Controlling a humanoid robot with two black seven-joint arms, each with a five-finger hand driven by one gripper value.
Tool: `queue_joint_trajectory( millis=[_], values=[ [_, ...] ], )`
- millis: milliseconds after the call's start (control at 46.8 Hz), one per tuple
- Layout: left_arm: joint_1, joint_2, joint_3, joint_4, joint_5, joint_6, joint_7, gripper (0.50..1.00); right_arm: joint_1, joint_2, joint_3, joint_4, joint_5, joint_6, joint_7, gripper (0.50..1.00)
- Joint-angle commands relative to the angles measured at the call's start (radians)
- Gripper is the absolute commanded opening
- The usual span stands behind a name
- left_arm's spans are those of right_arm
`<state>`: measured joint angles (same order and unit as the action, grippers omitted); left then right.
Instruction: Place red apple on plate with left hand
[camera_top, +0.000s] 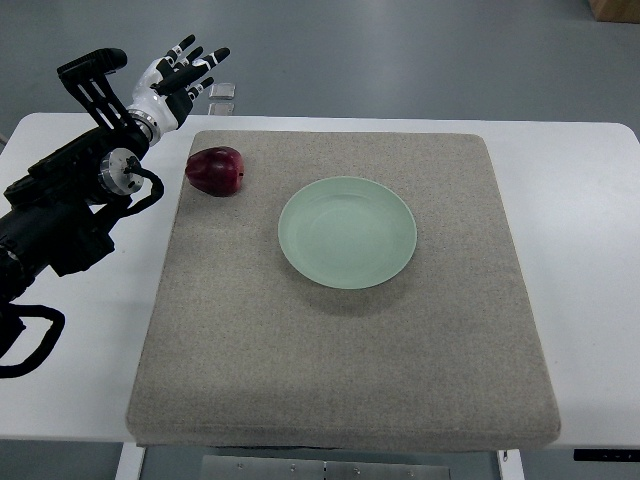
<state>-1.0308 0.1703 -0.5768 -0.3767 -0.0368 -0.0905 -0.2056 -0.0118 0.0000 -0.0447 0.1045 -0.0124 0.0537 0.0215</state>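
Note:
A dark red apple (215, 171) lies on the grey mat (350, 350) near its far left corner. A pale green plate (347, 232) sits empty at the mat's middle, to the right of the apple. My left hand (183, 76) hovers beyond and to the left of the apple, over the table's far edge, its fingers (200, 62) spread and holding nothing. Its black arm (60, 205) comes in from the left edge. The right arm is out of view.
The mat covers most of the white table (585, 230). A small clear block (222, 97) stands at the table's far edge, just right of my left hand. Grey floor lies beyond the table.

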Motion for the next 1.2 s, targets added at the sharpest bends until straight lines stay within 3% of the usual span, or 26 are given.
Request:
queue_joint_trajectory(
  millis=[0,534,748,983,1175],
  values=[
    [0.002,0.000,0.000,-0.001,0.001,0.000,0.000,0.994,0.001,0.000,0.000,0.000,0.000,0.000,0.000,0.964],
    [0.003,0.000,0.000,-0.002,-0.003,-0.002,0.000,0.994,0.000,0.000,0.000,0.000,0.000,0.000,0.000,0.964],
    [0.005,0.012,0.005,-0.002,0.000,-0.058,0.000,0.994,0.000,0.000,-0.001,0.000,-0.001,0.000,0.000,0.964],
    [0.002,0.018,0.015,-0.007,0.008,-0.060,0.005,0.992,0.000,0.000,0.000,0.000,0.000,0.000,0.000,0.964],
    [-0.002,0.057,0.018,-0.065,0.104,-0.061,0.008,0.992,0.000,0.000,0.000,0.001,-0.001,0.000,0.000,0.962]
  ],
)
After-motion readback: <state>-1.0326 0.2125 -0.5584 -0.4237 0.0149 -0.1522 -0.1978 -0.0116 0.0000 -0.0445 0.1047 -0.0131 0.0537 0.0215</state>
